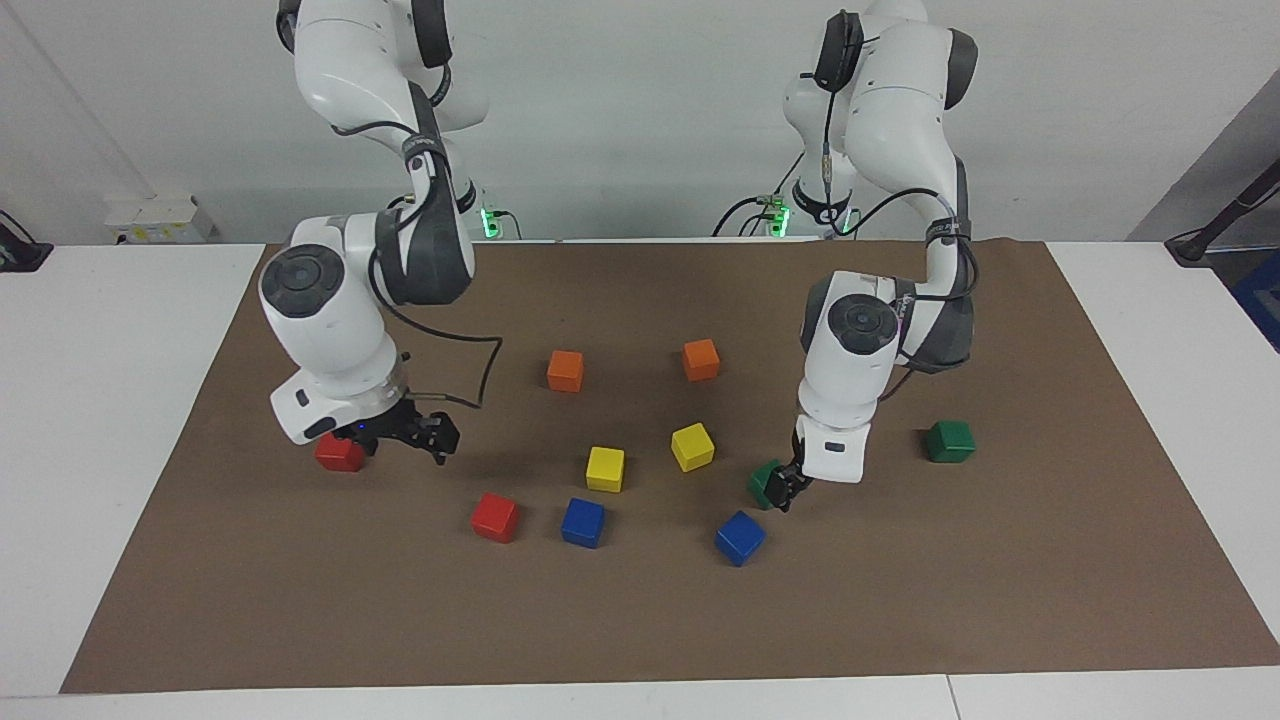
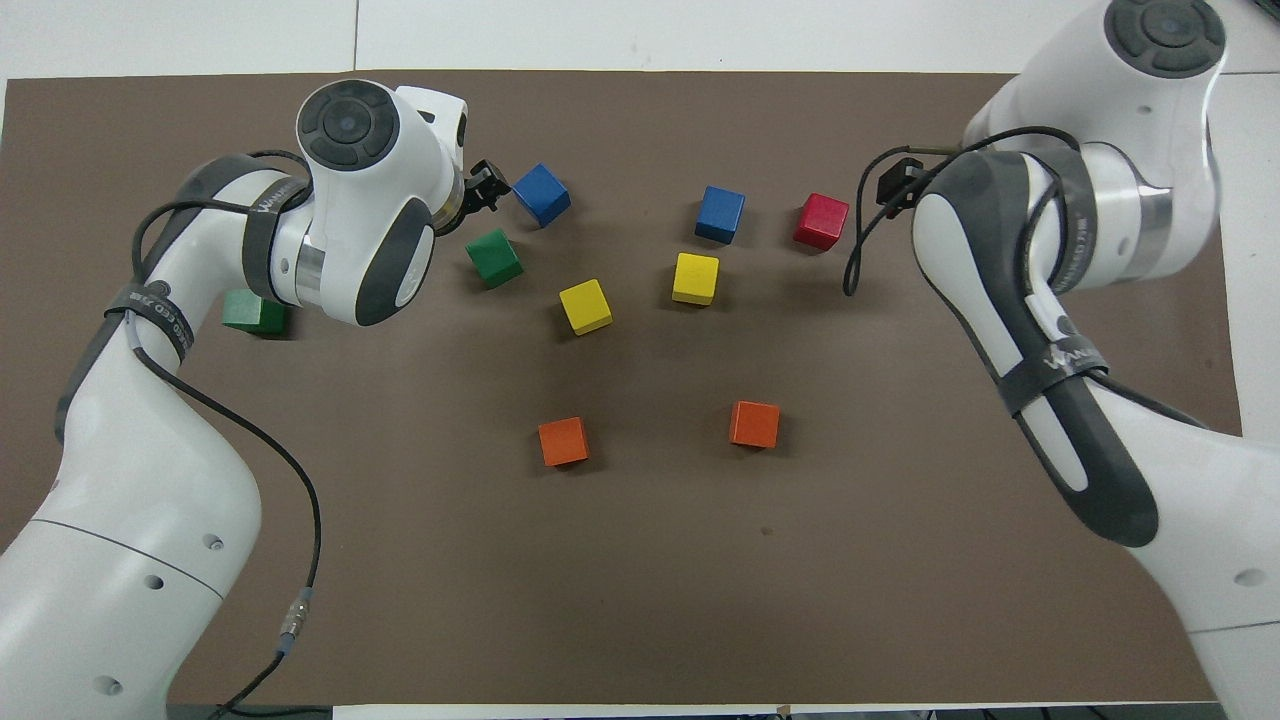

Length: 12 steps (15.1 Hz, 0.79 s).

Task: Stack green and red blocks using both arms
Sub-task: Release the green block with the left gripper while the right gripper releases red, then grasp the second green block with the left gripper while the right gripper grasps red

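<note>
Brown matting [image 1: 900,600] covers the bench. Only the facing view shows a red block [image 1: 340,454] under the right gripper [image 1: 425,435], whose jaws I cannot tell. Left gripper [image 1: 785,490] hovers near a glossy green block [image 1: 765,483], jaws open; another green block [image 1: 949,441] and another red block [image 1: 495,517] lie apart.

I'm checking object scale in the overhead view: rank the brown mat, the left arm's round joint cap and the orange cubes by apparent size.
1. Brown mat
2. Left arm's round joint cap, raised toward the camera, so enlarged
3. Orange cubes, which look alike
</note>
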{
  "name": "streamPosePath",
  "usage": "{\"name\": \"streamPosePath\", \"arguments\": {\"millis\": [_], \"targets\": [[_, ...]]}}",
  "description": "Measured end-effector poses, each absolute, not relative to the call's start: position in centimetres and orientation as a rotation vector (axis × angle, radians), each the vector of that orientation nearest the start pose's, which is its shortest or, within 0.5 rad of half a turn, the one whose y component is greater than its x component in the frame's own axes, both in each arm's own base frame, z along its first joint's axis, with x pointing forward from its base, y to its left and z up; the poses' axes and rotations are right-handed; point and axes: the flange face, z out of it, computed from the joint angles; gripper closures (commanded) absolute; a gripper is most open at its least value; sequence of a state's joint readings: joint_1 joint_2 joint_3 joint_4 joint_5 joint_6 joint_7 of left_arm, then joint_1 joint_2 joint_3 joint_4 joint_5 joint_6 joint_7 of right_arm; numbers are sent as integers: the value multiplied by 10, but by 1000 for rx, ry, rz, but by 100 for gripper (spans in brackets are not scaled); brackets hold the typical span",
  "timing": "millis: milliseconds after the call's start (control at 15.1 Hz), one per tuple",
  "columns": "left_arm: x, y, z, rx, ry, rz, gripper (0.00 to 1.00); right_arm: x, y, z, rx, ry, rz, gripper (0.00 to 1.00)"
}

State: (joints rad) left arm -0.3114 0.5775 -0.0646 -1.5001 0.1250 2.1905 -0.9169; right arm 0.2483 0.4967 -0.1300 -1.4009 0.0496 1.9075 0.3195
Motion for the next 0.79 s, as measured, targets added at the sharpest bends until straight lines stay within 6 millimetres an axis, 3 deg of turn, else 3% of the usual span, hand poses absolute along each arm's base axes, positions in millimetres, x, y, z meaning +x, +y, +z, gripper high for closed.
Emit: {"name": "streamPosePath", "arguments": {"millis": [132, 330, 529, 793], "targets": [[667, -255, 331, -3059, -764, -218, 0, 709, 139, 410, -3119, 361, -54, 0], [662, -262, 325, -3058, -782, -220, 0, 722, 166, 385, -3117, 360, -83, 0], [661, -264, 325, -3055, -797, -221, 0, 729, 173, 364, -3118, 345, -114, 0], [654, -269, 311, -3071, -786, -236, 0, 733, 171, 353, -3112, 350, -152, 0]]}}
